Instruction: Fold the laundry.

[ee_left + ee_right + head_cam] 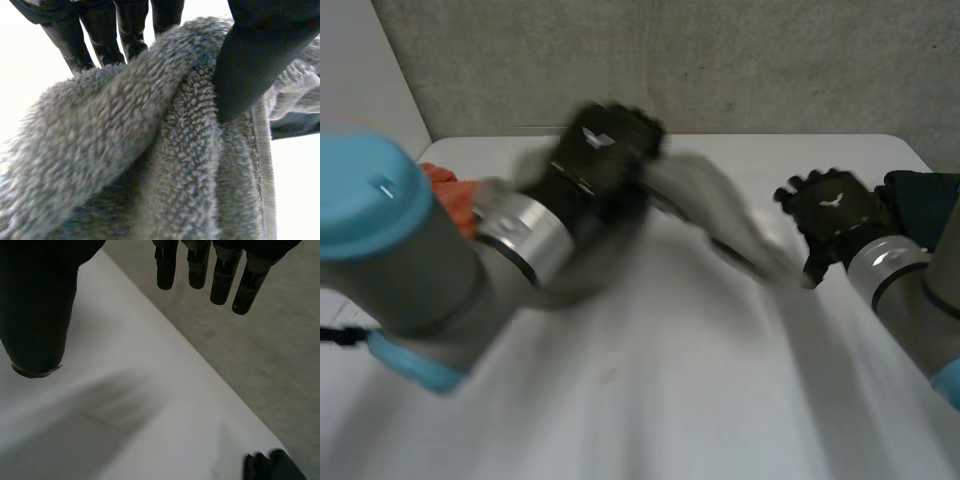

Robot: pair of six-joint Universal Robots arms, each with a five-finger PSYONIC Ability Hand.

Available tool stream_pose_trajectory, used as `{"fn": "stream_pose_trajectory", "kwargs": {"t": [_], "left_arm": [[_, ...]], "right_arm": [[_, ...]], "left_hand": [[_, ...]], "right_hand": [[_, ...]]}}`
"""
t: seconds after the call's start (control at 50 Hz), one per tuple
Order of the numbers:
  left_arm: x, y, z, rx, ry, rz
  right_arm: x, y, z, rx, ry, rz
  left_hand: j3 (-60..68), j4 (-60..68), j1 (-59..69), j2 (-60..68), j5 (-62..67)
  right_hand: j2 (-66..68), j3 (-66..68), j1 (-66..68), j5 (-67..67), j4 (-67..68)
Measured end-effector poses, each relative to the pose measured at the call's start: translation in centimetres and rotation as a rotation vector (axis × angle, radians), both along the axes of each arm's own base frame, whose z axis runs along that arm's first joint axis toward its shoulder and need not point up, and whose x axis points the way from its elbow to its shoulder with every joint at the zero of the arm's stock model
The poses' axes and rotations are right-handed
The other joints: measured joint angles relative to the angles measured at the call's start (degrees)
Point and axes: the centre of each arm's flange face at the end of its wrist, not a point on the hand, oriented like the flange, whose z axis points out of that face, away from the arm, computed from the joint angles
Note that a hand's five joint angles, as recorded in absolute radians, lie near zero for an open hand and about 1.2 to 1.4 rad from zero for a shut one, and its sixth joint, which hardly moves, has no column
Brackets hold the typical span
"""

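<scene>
Left hand (260, 60) tight around fold of grey towel (150, 150); right hand (835, 215) slack, empty, nearby.

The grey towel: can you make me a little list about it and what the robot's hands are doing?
thing: grey towel, fluffy and bunched up
holder: left hand, pinching the grey towel between thumb and fingers
other hand: right hand, fingers straight, holding nothing
surface: white table
also there: orange thing beside the left arm; dark cloth by the right arm
</scene>
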Motion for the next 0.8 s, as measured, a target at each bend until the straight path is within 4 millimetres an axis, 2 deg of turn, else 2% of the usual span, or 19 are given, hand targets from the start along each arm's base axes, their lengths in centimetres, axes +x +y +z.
{"fn": "stream_pose_trajectory", "kwargs": {"t": [0.02,0.04,0.06,0.08,0.1,0.2,0.28,0.36,0.42,0.5,0.6,0.66,0.76,0.78,0.8], "left_arm": [[-0.3,0.5,-0.3,0.018,0.003,-0.017],[-1.0,1.5,-1.1,0.059,0.003,-0.048],[-1.5,2.1,-1.8,0.091,0.0,-0.067],[-1.8,2.4,-2.4,0.111,-0.004,-0.076],[-2.0,2.5,-2.8,0.13,-0.01,-0.08],[-1.9,2.0,-3.7,0.161,-0.031,-0.055],[-0.2,-0.8,-3.3,0.143,-0.043,0.037],[2.6,-4.2,-2.5,0.107,-0.054,0.149],[4.8,-6.7,-2.1,0.08,-0.071,0.231],[6.6,-8.8,-2.3,0.059,-0.102,0.295],[9.7,-12.8,-4.3,0.041,-0.198,0.398],[11.5,-15.4,-6.5,0.051,-0.282,0.447],[12.8,-17.5,-9.5,0.087,-0.37,0.452],[13.1,-18.0,-10.7,0.105,-0.401,0.445],[13.1,-18.1,-10.8,0.107,-0.405,0.444]], "right_arm": [[-0.1,-0.2,0.1,-0.003,-0.006,-0.011],[-0.4,-0.5,0.4,-0.008,-0.017,-0.03],[-0.5,-0.6,0.5,-0.011,-0.025,-0.04],[-0.5,-0.7,0.6,-0.012,-0.029,-0.045],[-0.6,-0.8,0.7,-0.013,-0.034,-0.049],[-0.6,-0.8,0.7,-0.011,-0.04,-0.048],[-0.4,-0.7,0.7,-0.006,-0.04,-0.029],[0.0,-0.2,0.5,0.004,-0.03,0.012],[0.4,0.6,0.4,0.023,-0.008,0.063],[0.7,1.9,0.2,0.06,0.023,0.118],[1.4,4.5,-0.5,0.141,0.069,0.204],[2.0,6.0,-1.0,0.17,0.087,0.244],[2.4,6.8,-1.6,0.186,0.096,0.263],[2.4,7.0,-1.8,0.188,0.098,0.264],[2.4,7.0,-1.9,0.189,0.099,0.264]], "left_hand": [[-1.43,-0.65,-0.73,-0.82,-0.58],[-15.86,-16.22,-18.24,-15.55,-15.95],[-25.48,-26.05,-29.43,-26.46,-25.85],[-25.48,-26.05,-29.43,-26.46,-25.85],[-40.06,-40.56,-42.83,-39.95,-39.94],[-43.31,-44.21,-44.03,-43.37,-42.88],[-43.31,-44.21,-44.02,-43.37,-42.88],[-43.31,-44.21,-44.03,-43.37,-42.88],[-43.31,-44.21,-44.03,-43.37,-42.88],[-43.31,-44.21,-44.03,-43.37,-42.89],[-43.31,-44.21,-44.02,-43.37,-42.88],[-43.31,-44.2,-43.91,-43.36,-42.88],[-43.31,-44.2,-43.82,-43.34,-42.88],[-43.31,-44.18,-43.82,-43.26,-42.88],[-43.31,-44.18,-43.82,-43.26,-42.88]], "right_hand": [[0.0,0.0,0.0,0.0,0.0],[0.0,0.0,0.0,0.0,0.0],[0.0,0.0,0.0,0.0,0.0],[0.0,0.0,0.0,0.0,0.0],[0.0,0.0,0.0,0.0,0.0],[0.0,0.0,0.0,0.0,0.0],[0.0,0.0,0.0,0.0,0.0],[0.0,0.0,0.0,0.0,0.0],[0.0,0.0,0.0,0.0,0.0],[0.0,0.0,0.0,0.0,0.0],[0.0,0.0,0.0,0.0,0.0],[0.0,0.0,0.0,0.0,0.0],[0.0,0.0,0.0,0.0,0.0],[0.0,0.0,0.0,0.0,0.0],[0.0,0.0,0.0,0.0,0.0]]}}
